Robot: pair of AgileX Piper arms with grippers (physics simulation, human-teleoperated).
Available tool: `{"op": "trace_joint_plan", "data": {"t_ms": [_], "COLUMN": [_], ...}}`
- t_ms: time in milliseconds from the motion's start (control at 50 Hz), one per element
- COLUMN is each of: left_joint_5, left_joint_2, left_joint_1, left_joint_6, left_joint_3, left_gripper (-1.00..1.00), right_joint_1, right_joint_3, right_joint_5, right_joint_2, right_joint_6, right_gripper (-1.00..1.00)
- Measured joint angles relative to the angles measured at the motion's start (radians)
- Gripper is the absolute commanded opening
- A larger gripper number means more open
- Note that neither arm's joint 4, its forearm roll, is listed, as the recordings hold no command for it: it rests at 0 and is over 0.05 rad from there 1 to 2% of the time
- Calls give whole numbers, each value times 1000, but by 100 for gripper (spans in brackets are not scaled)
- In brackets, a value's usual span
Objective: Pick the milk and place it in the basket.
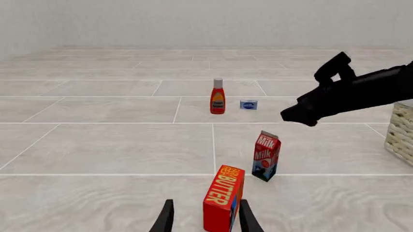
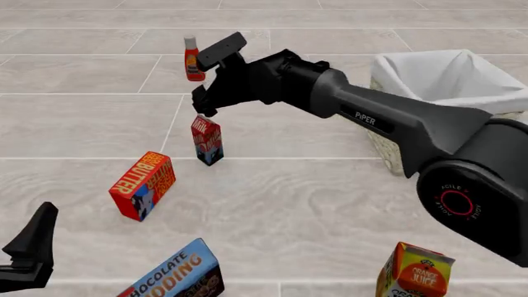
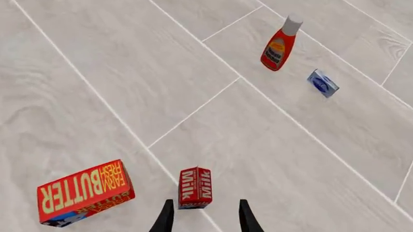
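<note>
Right gripper (image 2: 200,102) hovers just above the upright milk (image 2: 207,140), jaws apart; left gripper's (image 1: 205,218) jaws also apart

The floor (image 2: 347,204) looks like smooth, pale wood-grain tile with a faint sheen. The milk (image 2: 207,140) and the butter box (image 2: 142,185) read as printed matt card. The basket (image 2: 394,158) is rough woven wicker, lined with soft white cloth. The right arm (image 2: 387,120) is matt dark plastic.

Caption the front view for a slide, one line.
Right claw open, poised above the upright milk, basket waiting to its right.
</note>
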Motion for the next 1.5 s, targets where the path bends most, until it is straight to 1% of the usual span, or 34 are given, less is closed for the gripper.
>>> {"op": "trace_joint_plan", "data": {"t_ms": [500,800,1440,1460,1500], "left_joint_5": [0,0,0,0,0], "left_joint_2": [0,0,0,0,0], "left_joint_1": [0,0,0,0,0], "left_joint_6": [0,0,0,0,0], "left_joint_3": [0,0,0,0,0], "left_gripper": [100,100,100,100,100], "right_joint_1": [5,1,13,13,11], "right_joint_3": [-152,-230,-287,-287,-287], "right_joint_5": [22,40,39,38,36], "right_joint_2": [182,268,372,374,372], "right_joint_6": [61,81,112,114,114], "right_gripper": [100,100,100,-100,-100]}}
